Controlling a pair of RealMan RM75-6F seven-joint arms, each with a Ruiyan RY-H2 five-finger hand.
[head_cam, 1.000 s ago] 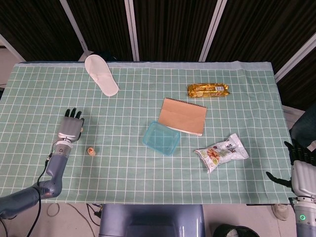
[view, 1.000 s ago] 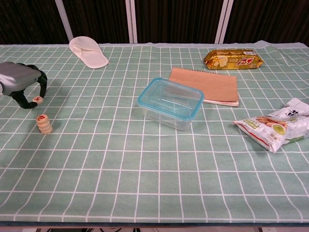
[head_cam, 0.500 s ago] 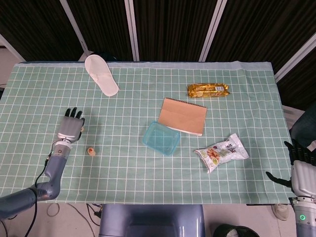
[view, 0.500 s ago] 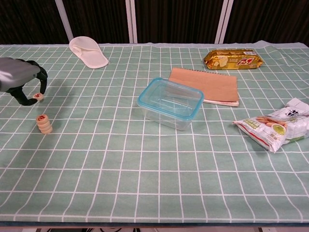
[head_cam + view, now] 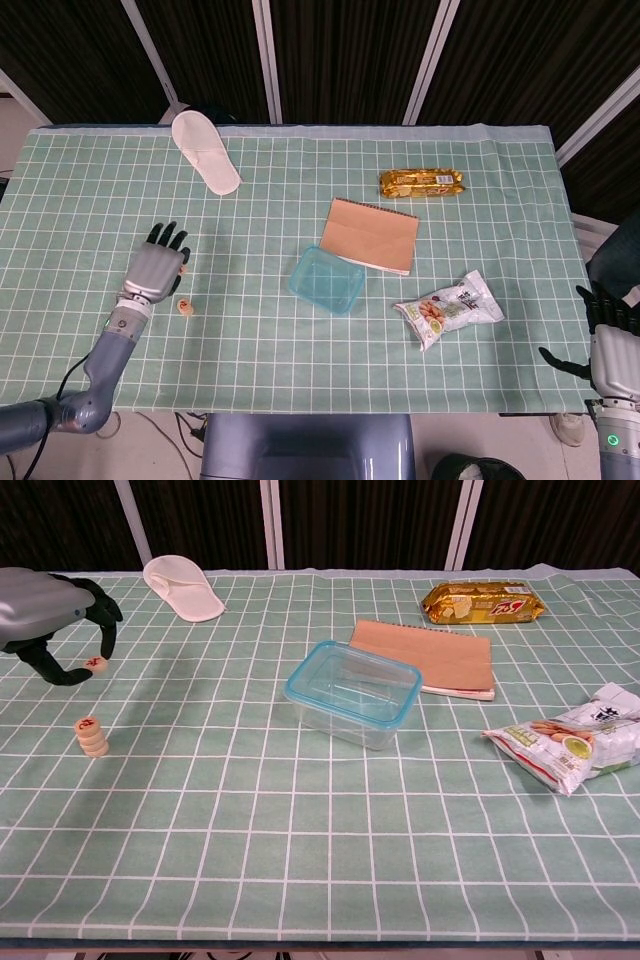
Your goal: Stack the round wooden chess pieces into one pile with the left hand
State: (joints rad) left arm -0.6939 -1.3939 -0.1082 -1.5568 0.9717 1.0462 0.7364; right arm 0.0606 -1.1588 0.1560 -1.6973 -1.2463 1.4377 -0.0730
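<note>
- The surface [image 5: 300,880] wears a green checked cloth; the pile [image 5: 92,736] of round wooden chess pieces stands near its left edge.
- The left hand [image 5: 45,615] hovers just behind the pile, its fingers [image 5: 108,630] pinching one chess piece [image 5: 95,664] clear of the cloth.
- Judging by this, the carry step is in hand; the next move calls for centring the piece over the pile, then lowering gently.
- The right hand [image 5: 610,335] hangs off the far right edge, well apart from the pile, fingers spread, holding nothing.
- The pieces carry red characters, too small to read.
</note>
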